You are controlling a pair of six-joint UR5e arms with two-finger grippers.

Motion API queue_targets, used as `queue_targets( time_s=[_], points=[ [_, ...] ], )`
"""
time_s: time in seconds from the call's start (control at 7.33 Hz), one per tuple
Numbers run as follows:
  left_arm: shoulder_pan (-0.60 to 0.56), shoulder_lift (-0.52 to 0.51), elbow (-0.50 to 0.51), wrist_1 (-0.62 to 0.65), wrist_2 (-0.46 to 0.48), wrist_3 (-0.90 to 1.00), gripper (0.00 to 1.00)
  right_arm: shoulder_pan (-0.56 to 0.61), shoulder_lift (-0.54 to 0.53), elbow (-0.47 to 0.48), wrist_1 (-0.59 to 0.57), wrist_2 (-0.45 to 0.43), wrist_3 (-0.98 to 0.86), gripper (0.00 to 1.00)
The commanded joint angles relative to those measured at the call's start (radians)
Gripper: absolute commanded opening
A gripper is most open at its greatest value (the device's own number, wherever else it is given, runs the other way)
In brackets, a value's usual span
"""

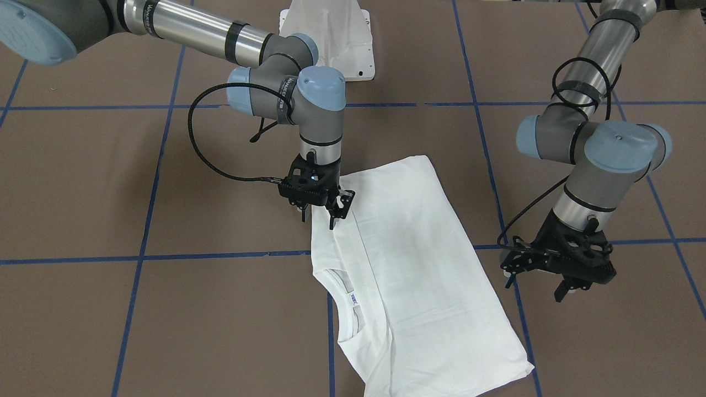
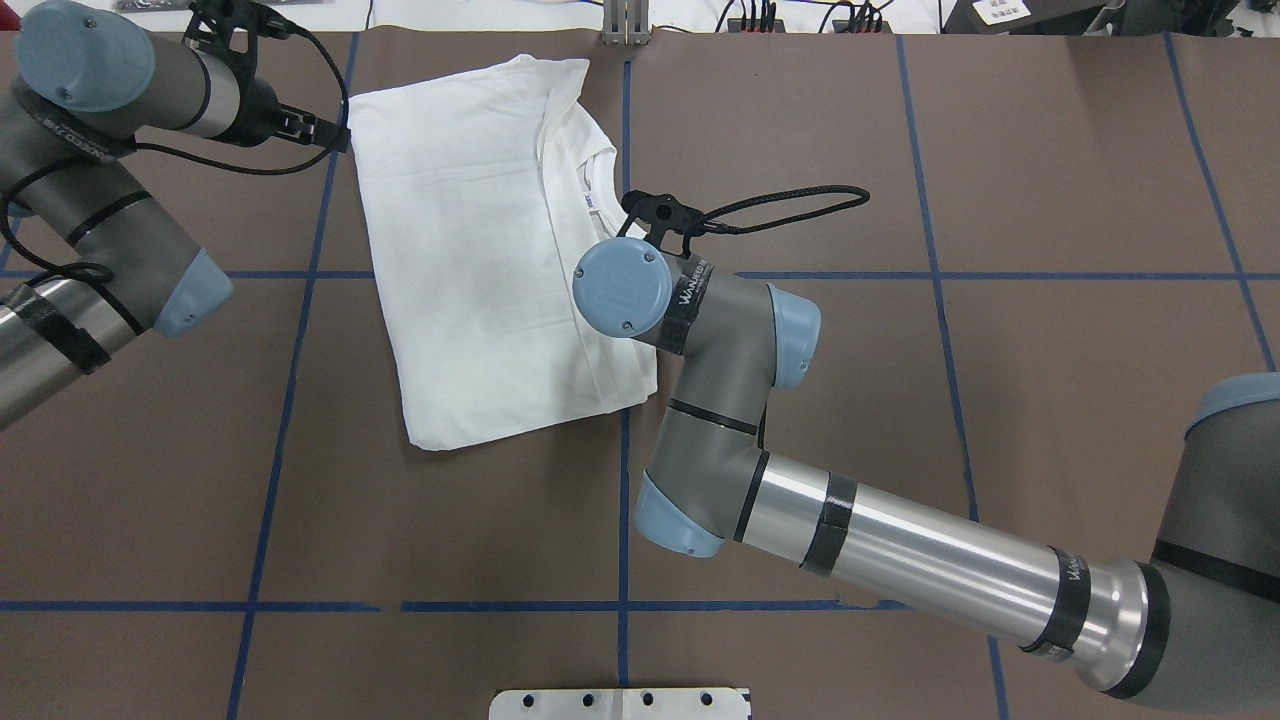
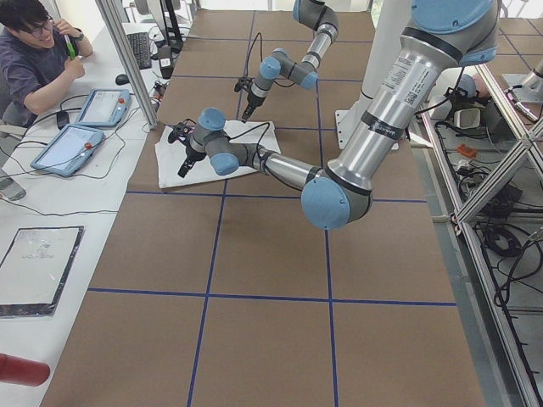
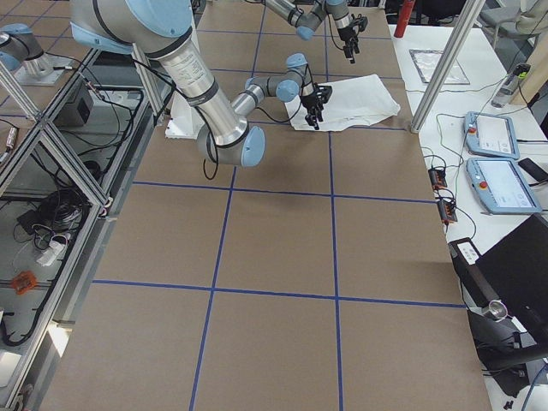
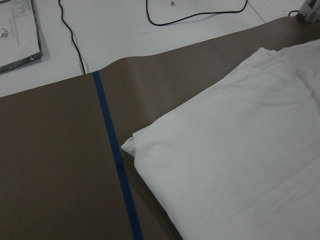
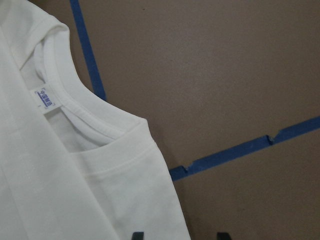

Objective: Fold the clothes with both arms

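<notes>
White T-shirt (image 1: 419, 264) folded on table (image 1: 110, 193), left claw (image 1: 534, 289) wide, right claw (image 1: 318, 220) wide over edge

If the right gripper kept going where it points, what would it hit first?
Probably the white shirt, at its edge: the right gripper points down, one fingertip over cloth, the other over table.
</notes>
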Motion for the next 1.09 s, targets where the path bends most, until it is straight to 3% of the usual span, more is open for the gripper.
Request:
queue_targets(
  time_s=[0.0,0.95],
  points=[
    [0.0,0.0,0.0,0.0,0.0,0.001,1.0,-0.012,0.0,-0.012,0.0,-0.022,-0.023,0.38],
    [0.0,0.002,0.0,0.0,0.0,0.001,1.0,-0.032,-0.001,-0.019,-0.001,-0.051,-0.038,0.35]
  ],
)
